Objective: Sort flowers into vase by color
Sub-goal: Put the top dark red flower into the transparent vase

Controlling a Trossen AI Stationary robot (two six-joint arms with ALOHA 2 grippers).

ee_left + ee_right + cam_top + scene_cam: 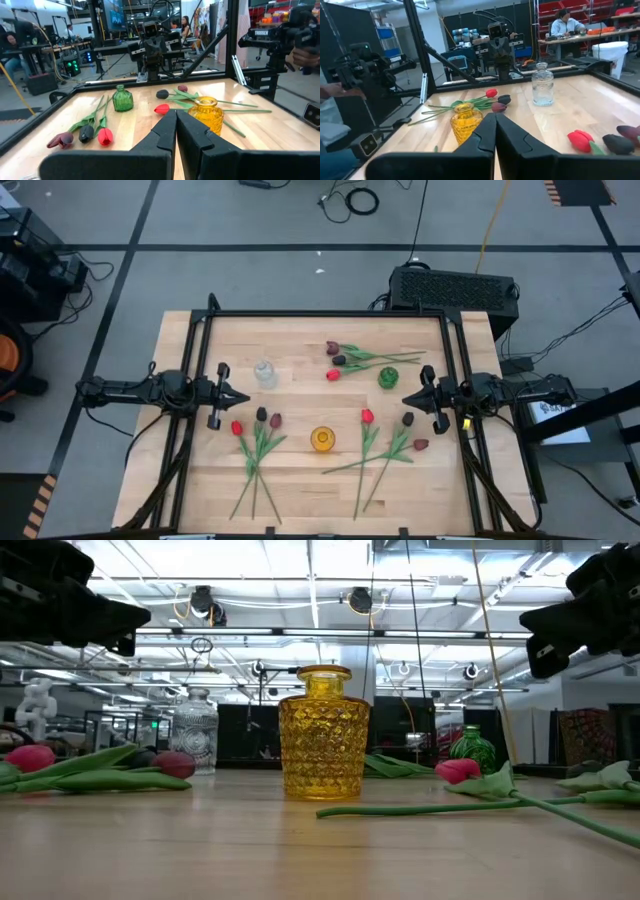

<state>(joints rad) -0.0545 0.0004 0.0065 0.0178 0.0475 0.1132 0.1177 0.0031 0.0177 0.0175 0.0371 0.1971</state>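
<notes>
Sorting is not begun: my left gripper point(243, 397) and right gripper point(408, 400) hang with fingers together, holding nothing. Between them stands the yellow vase point(322, 439), empty; the clear vase point(265, 373) just beyond my left and the green vase point(388, 377) beside my right look empty too. All the flowers point(262, 436) lie loose on the table point(300, 480), in clusters near each gripper.

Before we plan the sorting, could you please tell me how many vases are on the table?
3: a clear vase toward the left arm, a green vase toward the right arm, and a yellow vase between them, nearer the front edge.
</notes>
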